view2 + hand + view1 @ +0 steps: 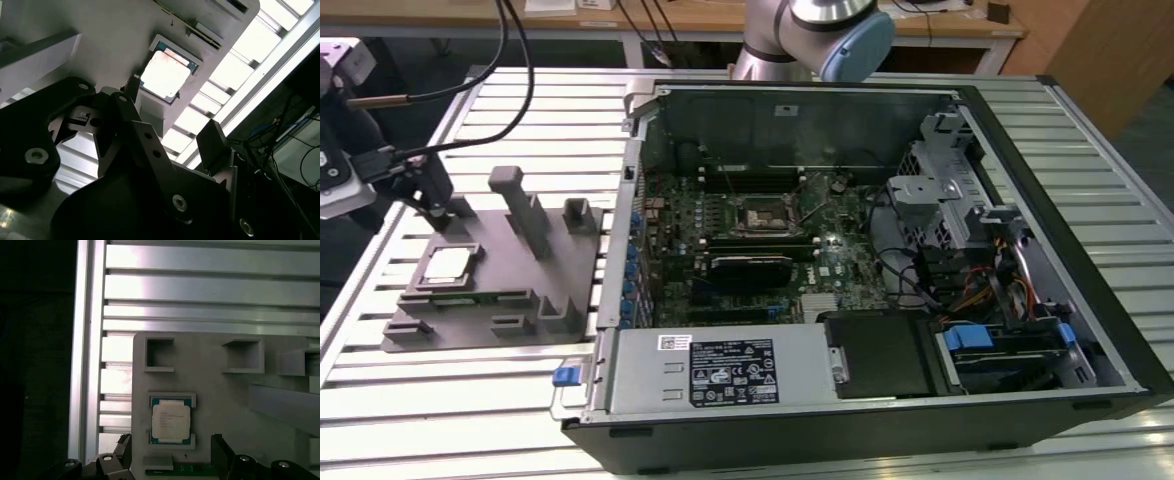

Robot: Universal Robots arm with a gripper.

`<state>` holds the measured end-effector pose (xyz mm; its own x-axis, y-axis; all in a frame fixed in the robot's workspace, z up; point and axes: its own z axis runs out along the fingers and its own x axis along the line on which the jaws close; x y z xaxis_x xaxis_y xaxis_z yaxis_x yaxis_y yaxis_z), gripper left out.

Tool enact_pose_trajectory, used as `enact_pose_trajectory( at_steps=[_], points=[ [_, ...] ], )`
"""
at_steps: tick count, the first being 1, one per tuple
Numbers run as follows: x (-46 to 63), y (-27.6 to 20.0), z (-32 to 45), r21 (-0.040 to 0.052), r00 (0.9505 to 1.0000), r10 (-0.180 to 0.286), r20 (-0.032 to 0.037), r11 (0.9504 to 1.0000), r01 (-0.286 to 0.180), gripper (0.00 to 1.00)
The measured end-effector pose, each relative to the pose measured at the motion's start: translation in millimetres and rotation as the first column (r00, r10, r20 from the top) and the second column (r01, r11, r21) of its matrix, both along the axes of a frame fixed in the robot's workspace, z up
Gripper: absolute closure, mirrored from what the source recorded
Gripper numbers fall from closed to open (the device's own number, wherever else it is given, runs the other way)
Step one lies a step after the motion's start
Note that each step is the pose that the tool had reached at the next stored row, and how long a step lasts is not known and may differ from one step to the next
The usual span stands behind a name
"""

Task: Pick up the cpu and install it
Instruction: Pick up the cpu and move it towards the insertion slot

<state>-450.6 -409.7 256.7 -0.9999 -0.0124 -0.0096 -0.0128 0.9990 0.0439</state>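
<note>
The cpu is a small square chip with a silvery top, lying flat in a recess of the grey fixture plate on the exterior view's left. It also appears in both wrist views. My gripper hangs just above the plate's far edge, a little behind the cpu and not touching it. Its two dark fingers stand wide apart in the first wrist view, with nothing between them, so the gripper is open.
The open computer case lies to the exterior view's right, its motherboard socket near the middle. Grey posts rise from the fixture plate. A green memory stick lies in the plate beside the cpu. The slatted metal table runs underneath.
</note>
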Motion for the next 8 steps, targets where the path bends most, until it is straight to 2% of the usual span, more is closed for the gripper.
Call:
enact_pose_trajectory(
  at_steps=[8],
  points=[
    [0.0,0.0,-11.3,0.0,1.0,0.0,-0.001,1.0,0.0,0.27]
  ],
)
